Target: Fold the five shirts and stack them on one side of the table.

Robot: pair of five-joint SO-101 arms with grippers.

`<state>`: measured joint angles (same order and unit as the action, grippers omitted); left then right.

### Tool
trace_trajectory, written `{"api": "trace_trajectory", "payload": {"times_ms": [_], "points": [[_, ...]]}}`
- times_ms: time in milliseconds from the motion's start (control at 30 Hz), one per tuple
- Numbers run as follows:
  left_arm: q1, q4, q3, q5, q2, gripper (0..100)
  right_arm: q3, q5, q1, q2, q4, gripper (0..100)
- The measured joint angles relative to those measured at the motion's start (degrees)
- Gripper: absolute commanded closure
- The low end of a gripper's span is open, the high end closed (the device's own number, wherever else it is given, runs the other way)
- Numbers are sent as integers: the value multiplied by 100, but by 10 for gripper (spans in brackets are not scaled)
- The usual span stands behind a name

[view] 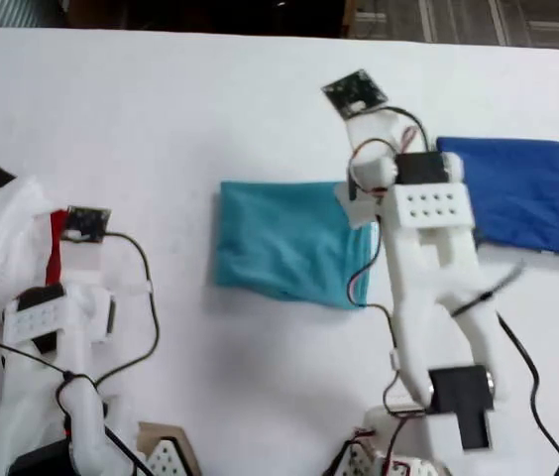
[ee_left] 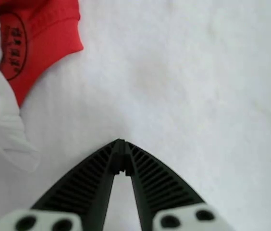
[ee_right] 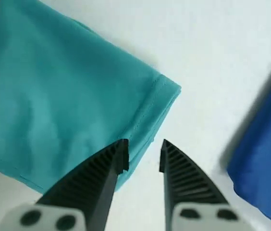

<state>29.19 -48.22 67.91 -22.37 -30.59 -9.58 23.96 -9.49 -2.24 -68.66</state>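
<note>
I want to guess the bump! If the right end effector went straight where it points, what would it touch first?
Probably the teal shirt, at its hemmed edge: the right end effector, slightly open, points there. Depth is unclear, so one finger may meet the white table beside it.

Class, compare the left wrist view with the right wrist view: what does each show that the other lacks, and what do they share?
Left wrist view: a red fabric shirt with a dark round print, a white cloth garment beside it, and the left gripper, shut. Right wrist view: a folded teal fabric shirt, a blue fabric shirt, and the right gripper, open over the teal shirt's hemmed edge. Shared: the white table under black ribbed fingers.
</note>
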Motion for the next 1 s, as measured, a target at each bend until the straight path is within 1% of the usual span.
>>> {"api": "trace_trajectory", "payload": {"times_ms": [133,300,533,667,833,900,1000], "points": [[9,0,0,0,0,974,123,-44,18,1055,642,978],[9,0,0,0,0,974,976,-440,158,2268,703,978],[18,0,0,0,0,974,2585,-501,580,3754,615,978],[0,0,0,0,0,974,3780,-501,607,4281,62,978],[0,-26,-18,0,0,974,5310,-527,607,4325,-1178,978],[-44,-281,-229,0,0,974,5793,-527,607,4316,-1811,978],[-440,-976,-1002,18,0,974,6171,-527,607,4176,-2708,978]]}}
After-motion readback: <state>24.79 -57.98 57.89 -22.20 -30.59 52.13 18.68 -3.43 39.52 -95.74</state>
